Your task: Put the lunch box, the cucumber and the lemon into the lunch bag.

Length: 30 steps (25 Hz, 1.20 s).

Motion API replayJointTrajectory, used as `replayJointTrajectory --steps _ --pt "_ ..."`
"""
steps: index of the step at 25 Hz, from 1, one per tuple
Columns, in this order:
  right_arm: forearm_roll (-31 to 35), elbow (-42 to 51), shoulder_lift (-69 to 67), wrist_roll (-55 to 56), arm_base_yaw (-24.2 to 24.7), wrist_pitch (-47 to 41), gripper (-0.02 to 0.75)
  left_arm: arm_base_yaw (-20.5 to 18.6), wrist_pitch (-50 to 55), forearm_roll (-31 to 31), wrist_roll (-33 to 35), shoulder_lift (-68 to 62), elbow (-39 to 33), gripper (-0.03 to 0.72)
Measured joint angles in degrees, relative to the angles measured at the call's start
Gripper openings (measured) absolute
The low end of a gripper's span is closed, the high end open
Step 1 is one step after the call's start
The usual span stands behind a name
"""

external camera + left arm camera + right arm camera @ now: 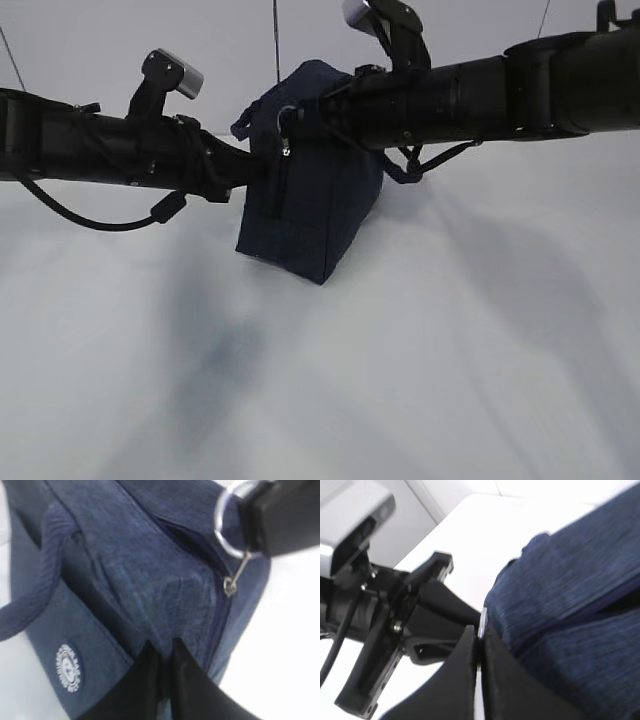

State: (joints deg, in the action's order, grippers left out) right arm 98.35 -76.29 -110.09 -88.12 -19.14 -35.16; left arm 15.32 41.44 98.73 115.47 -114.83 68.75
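Note:
The dark navy lunch bag (310, 205) stands on the white table, with its round white logo (69, 666) and a loop handle (37, 585) in the left wrist view. My left gripper (165, 647) is shut on a fold of the bag's fabric beside the zipper (218, 622). My right gripper (481, 630) is shut on the metal ring pull (223, 527), which hangs by a thin link from the slider (230, 586). A dark gap shows along the zipper above the slider. The lunch box, cucumber and lemon are out of view.
Both black arms meet at the bag's upper left corner (285, 130), the left arm (100, 150) from the left and the right arm (480, 95) from the right. The white table (450, 380) stretches in front of the bag.

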Motion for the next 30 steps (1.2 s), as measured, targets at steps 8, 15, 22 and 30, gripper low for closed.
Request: replayJointTrajectory --steps 8,15,22,30 --pt "-2.1 0.0 1.6 0.4 0.0 1.5 0.0 0.0 4.4 -3.0 -6.4 0.0 0.0 -0.005" --pt "-2.1 0.0 1.6 0.4 0.0 2.4 0.0 0.0 7.9 -10.2 -13.7 0.0 0.2 -0.005" --pt "-1.9 0.0 1.6 0.4 0.0 2.7 0.0 0.0 8.3 -13.5 -16.3 2.0 -0.5 -0.005" --pt "-1.5 0.0 1.7 -0.2 0.0 3.4 0.0 0.0 7.9 -16.6 -18.8 5.4 -3.0 -0.005"
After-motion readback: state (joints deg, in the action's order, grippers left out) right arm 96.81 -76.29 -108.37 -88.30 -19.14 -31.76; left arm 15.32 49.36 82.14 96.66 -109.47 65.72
